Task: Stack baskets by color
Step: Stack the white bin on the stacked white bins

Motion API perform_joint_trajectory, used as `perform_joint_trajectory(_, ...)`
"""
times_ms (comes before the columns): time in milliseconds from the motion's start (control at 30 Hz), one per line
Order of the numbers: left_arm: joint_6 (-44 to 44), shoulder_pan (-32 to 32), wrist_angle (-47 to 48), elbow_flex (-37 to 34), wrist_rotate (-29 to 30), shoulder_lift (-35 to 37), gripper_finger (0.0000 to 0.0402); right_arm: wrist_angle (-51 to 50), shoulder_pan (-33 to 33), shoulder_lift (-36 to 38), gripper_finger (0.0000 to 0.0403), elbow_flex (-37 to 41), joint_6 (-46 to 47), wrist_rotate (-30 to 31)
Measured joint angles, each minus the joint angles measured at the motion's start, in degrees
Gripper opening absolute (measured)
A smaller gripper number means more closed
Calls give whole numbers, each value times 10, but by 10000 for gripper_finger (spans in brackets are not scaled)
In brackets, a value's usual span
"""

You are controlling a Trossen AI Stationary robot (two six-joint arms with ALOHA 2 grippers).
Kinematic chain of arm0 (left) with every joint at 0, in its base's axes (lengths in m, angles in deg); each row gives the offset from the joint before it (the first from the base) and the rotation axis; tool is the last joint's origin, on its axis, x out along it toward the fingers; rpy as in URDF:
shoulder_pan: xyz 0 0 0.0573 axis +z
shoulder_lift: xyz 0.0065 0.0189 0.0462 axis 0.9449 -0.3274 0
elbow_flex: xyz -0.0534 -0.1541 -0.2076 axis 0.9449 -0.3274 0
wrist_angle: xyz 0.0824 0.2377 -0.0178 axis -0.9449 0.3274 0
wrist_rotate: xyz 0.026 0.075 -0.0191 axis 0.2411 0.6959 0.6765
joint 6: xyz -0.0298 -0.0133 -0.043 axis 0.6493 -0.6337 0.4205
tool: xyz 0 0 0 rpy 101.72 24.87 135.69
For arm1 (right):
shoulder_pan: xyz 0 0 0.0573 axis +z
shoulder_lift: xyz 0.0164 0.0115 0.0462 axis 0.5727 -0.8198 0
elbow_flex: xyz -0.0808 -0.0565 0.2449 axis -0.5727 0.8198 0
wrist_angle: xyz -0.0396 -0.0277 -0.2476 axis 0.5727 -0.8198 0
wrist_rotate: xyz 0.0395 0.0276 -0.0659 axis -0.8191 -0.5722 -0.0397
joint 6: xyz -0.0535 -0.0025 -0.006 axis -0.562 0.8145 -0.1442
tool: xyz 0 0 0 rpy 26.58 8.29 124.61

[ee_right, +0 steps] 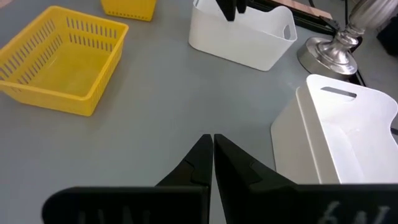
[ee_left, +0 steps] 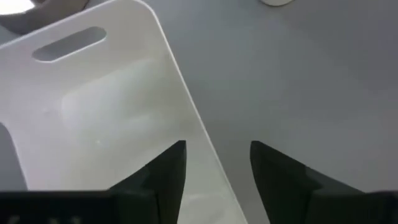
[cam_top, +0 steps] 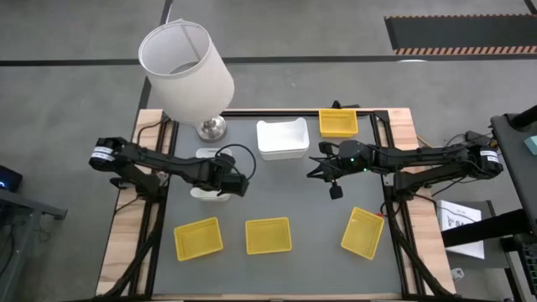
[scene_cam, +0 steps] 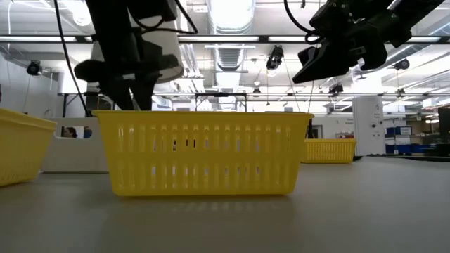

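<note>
My left gripper [ee_left: 214, 168] [cam_top: 235, 184] is open over the right wall [ee_left: 186, 106] of a white basket [cam_top: 205, 195] that stands on the table at the left. One finger is inside the wall and one outside; I cannot tell whether they touch it. A second white basket [cam_top: 281, 138] stands at the far middle. One yellow basket [cam_top: 338, 123] is at the far right, and three more [cam_top: 198, 237] [cam_top: 268, 235] [cam_top: 362, 231] line the near edge. My right gripper [ee_right: 213, 146] [cam_top: 317, 170] hangs shut and holds nothing above the table's middle right.
A white lampshade [cam_top: 185, 67] on a chrome base [cam_top: 211, 127] stands at the far left corner, close behind the left white basket. Bare grey tabletop [cam_top: 285, 189] lies between the two arms.
</note>
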Motion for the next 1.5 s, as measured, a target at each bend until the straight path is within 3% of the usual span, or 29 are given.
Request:
perform_joint_trajectory(100, 0, 5, -44, -19, 0, 0, 166, 0, 0, 0, 9, 0, 1, 0)
perform_joint_trajectory(700, 29, 18, -97, -72, 0, -54, 162, -2, 0, 0, 9, 0, 3, 0)
perform_joint_trajectory(1267, 30, 18, -96, -72, 0, -56, 13, -2, 0, 0, 9, 0, 4, 0)
perform_joint_trajectory(1500, 29, 18, -96, -72, 0, -55, 2, -2, 0, 0, 9, 0, 4, 0)
